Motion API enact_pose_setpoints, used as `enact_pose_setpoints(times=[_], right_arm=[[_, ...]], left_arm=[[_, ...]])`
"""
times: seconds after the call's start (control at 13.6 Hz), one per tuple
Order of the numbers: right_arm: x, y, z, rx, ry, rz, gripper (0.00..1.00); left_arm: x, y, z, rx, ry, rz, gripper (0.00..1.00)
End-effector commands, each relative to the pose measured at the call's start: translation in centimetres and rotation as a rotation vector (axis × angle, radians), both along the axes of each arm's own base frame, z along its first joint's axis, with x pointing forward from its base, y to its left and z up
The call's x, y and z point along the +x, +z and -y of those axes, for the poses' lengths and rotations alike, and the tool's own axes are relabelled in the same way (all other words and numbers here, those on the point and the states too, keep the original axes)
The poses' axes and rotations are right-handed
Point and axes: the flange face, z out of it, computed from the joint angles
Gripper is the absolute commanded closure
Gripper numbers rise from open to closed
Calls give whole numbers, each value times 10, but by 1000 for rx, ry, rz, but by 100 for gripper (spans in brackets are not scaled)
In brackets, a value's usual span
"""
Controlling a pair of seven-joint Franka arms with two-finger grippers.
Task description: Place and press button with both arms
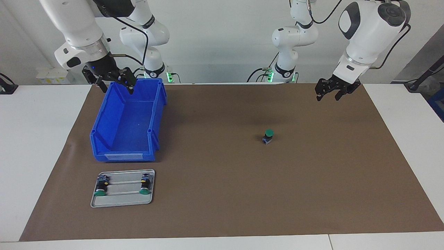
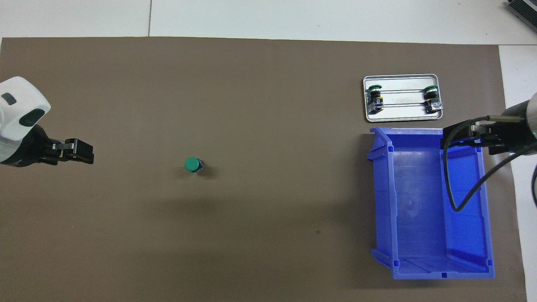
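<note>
Button (image 1: 268,135), small green-capped push switch, black body, blue-grey base: upright on brown bench mat (image 1: 225,180), toward left arm's end, free of both tools. Likely light, rigid, tippy; grip black body below cap. Left tool (image 1: 333,91) above mat edge, fingers spread. Right tool (image 1: 112,79) over blue plastic bin (image 1: 126,139), fingers spread. Metal tray (image 1: 123,200) with two identical buttons well apart. Path unobstructed.

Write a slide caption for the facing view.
Small green-capped push-button stands upright on brown mat; both tools raised apart from it.
</note>
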Motion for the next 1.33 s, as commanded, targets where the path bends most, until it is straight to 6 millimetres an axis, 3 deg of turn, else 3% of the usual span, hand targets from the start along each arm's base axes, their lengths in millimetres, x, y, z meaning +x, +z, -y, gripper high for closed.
enact_pose_setpoints(times=[0.0,0.15,0.22,0.37,0.52,0.66,0.88,0.96,1.03,1.25], right_arm=[[-9,-12,-68,27,38,32,0],[-9,-26,-122,38,22,72,0],[-5,-42,-157,38,18,69,0],[-6,-81,-243,58,-66,98,0],[-8,-116,-317,86,-141,121,0],[-25,-162,-387,118,-213,138,0],[-34,-222,-454,134,-362,141,0],[-30,-236,-483,149,-410,145,0],[-19,-246,-499,165,-447,156,0],[-9,-248,-511,274,-514,195,0]], left_arm=[[-14,-4,-8,-17,23,23,23],[-14,-5,-7,-18,22,22,23],[-15,-4,-7,-17,20,23,23],[-15,-4,-6,-16,19,23,18],[-15,-3,-3,-16,4,25,8],[-15,-2,0,-14,2,24,2],[-16,-3,-1,-1,0,15,2],[-16,-3,0,0,-5,15,2],[-16,-2,0,5,-6,17,2],[-16,-2,0,54,-30,18,2]])
